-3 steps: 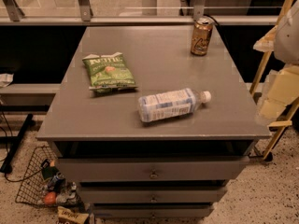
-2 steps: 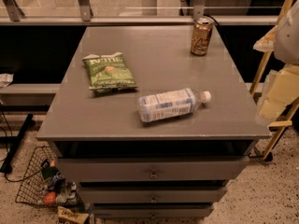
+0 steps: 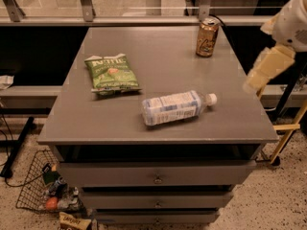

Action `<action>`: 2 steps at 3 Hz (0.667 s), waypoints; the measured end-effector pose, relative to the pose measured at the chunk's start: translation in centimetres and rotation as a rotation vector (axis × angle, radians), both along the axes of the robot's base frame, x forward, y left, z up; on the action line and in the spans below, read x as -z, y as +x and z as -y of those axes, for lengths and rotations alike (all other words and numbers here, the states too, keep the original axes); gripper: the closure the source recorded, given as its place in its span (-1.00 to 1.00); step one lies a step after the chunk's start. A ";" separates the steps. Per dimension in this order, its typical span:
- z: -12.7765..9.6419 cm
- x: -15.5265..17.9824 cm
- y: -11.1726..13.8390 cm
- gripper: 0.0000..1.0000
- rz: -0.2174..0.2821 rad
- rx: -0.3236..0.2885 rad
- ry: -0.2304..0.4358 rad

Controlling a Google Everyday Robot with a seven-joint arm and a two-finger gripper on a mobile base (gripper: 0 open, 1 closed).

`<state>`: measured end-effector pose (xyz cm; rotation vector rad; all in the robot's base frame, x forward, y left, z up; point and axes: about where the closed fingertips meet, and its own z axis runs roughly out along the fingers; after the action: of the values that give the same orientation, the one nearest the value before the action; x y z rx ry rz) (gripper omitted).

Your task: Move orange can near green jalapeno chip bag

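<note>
Grey table (image 3: 153, 47), upright gold-orange can (image 3: 207, 31) far right, gripper (image 3: 253, 82) beyond edge, opening unclear.

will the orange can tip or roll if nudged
The orange can stands upright near the far right corner of the table, so a high push would probably tip it, then it may roll. Its metal wall looks smooth, perhaps slippery. The gripper hangs beyond the right edge, apart from it.
</note>
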<state>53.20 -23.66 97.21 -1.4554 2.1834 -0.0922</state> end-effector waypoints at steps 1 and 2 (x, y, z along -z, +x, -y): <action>2.0 -0.5 7.8 -1.00 0.119 0.135 0.164; 3.0 -0.1 13.4 -1.00 0.190 0.301 0.357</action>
<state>66.59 -26.69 97.26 -0.8831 2.1142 0.0516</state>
